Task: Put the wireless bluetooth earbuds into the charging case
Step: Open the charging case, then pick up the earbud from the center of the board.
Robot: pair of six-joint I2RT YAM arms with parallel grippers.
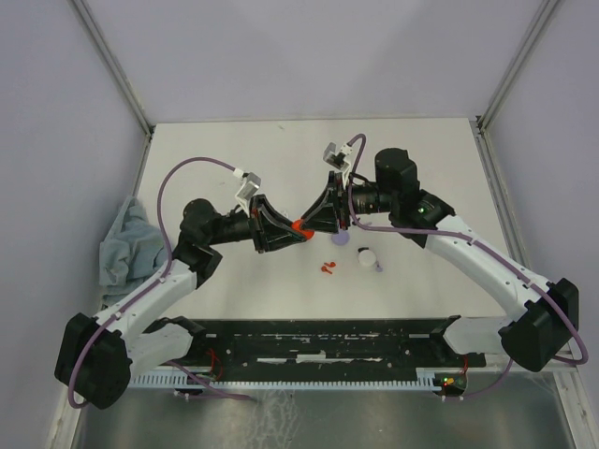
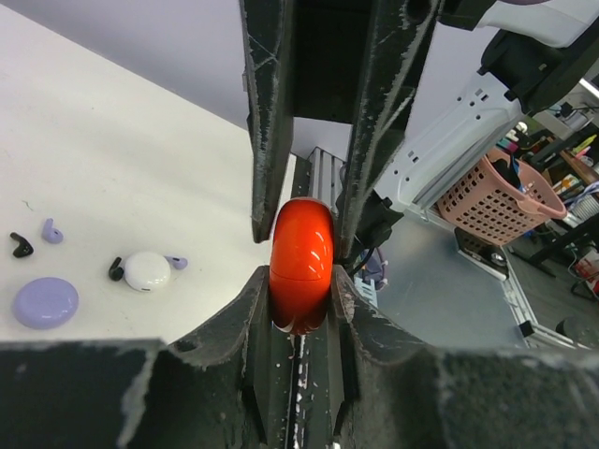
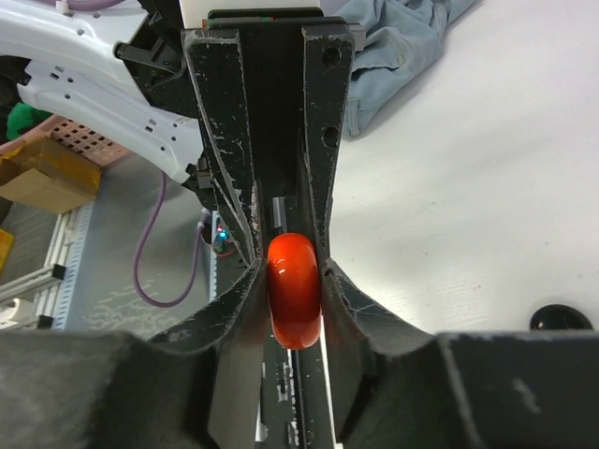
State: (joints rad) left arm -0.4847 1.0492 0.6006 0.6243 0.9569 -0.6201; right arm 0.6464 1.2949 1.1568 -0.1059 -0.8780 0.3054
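A red round charging case (image 1: 300, 225) hangs above the table's middle, held edge-on by my left gripper. My left gripper (image 2: 301, 281) is shut on its near rim (image 2: 301, 262), and the right arm's fingers (image 2: 271, 122) are opening on the far side. My right gripper (image 3: 296, 281) is letting go of the same case (image 3: 296, 290); its two halves look pressed together. Two red earbuds (image 1: 327, 268) lie on the table below. A black earbud (image 2: 21, 245) and a lavender earbud (image 2: 51, 231) lie loose right of centre; another black one (image 2: 116, 269) and a lavender one (image 2: 177, 263) flank the white case.
A white round case (image 1: 366, 257) and a lavender round case (image 1: 341, 238) lie right of centre. A crumpled grey-blue cloth (image 1: 126, 243) sits at the table's left edge. A dark round thing (image 3: 560, 318) shows low in the right wrist view. A pink basket (image 2: 491, 201) stands off the table.
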